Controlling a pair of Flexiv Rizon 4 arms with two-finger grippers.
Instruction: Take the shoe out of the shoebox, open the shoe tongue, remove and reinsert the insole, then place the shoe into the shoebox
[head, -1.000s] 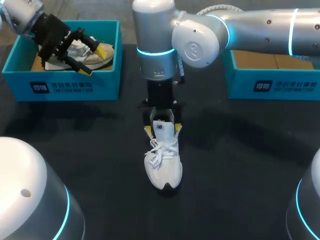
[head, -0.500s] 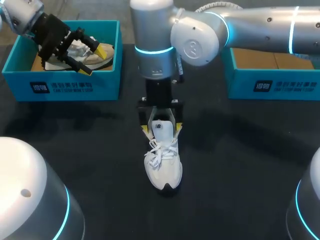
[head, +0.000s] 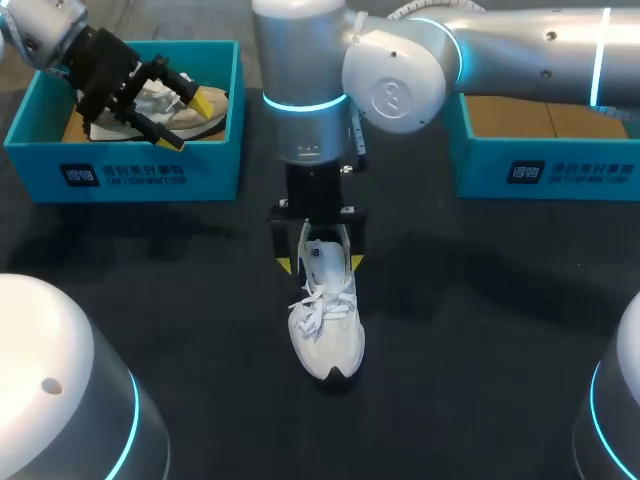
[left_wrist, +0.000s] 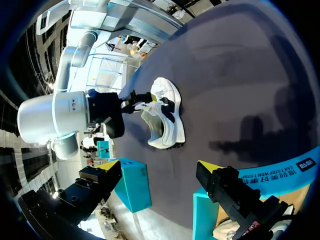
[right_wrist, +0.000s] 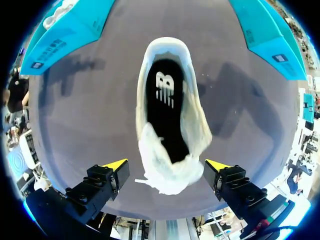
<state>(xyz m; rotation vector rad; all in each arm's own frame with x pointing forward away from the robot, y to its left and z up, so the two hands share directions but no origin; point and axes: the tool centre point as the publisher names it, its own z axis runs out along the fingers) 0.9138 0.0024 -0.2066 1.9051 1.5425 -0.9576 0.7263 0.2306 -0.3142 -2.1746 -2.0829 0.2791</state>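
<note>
White shoe on the bench, outside the shoebox. My right fingers stood open and empty astride its tongue, and my left fingers were likewise open. Insole removal seemed in hand, calling for a pinch at its heel edge.

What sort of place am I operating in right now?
Probably a robot test or training bench staged for shoe handling: a black-topped table, a left teal cardboard shoebox and a right teal cardboard shoebox, and a white lace-up sneaker under my open right gripper.
</note>
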